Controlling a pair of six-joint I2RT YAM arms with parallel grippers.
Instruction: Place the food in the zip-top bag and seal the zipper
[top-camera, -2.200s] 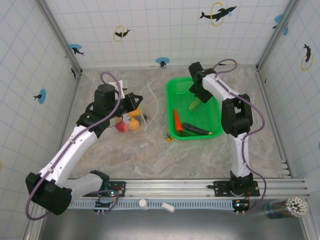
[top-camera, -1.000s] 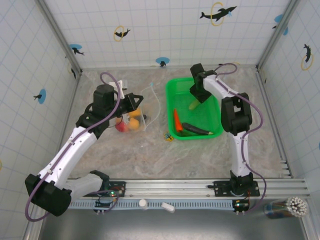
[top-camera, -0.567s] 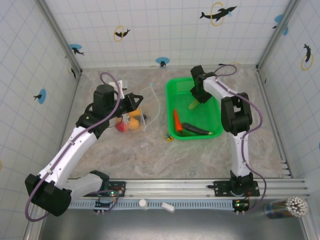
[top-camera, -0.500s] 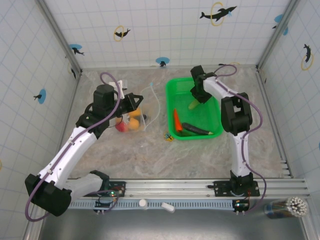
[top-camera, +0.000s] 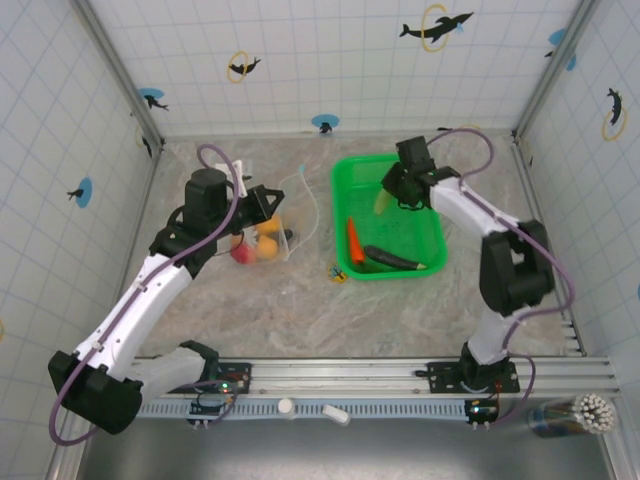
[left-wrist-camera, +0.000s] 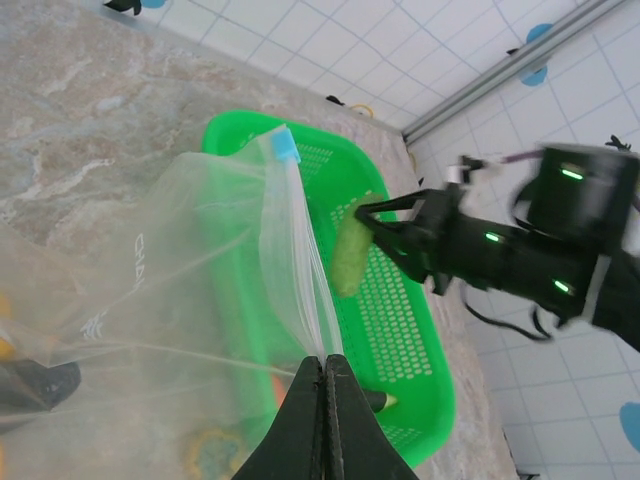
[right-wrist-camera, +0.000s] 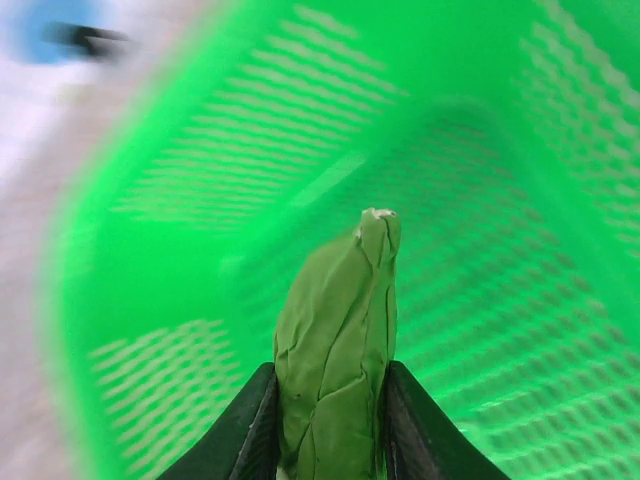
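Cucumber first: the small pale-green, wrinkled toy cucumber (right-wrist-camera: 335, 340) stands upright between the dark fingers of your right hand (right-wrist-camera: 330, 425), which is clamped on its lower part, whitish tip pointing up. In the top view you hold it over the upper part of the bright green mesh basket (top-camera: 337, 210), right of centre in the upper half of the frame. Lower in that basket lie an orange toy carrot (top-camera: 353, 240) and a dark purple eggplant (top-camera: 395, 258). Your left hand (left-wrist-camera: 322, 372) is pinched together on the whitish zip strip (left-wrist-camera: 300, 260) of the thin transparent plastic bag (left-wrist-camera: 150, 270), holding that edge up; a blue slider tab (left-wrist-camera: 284, 146) sits at the strip's far end. The bag lies left of the basket on the marbled counter (top-camera: 300, 310), with a red apple (top-camera: 243, 254) and yellow-orange fruits (top-camera: 268, 243) showing through its plastic.
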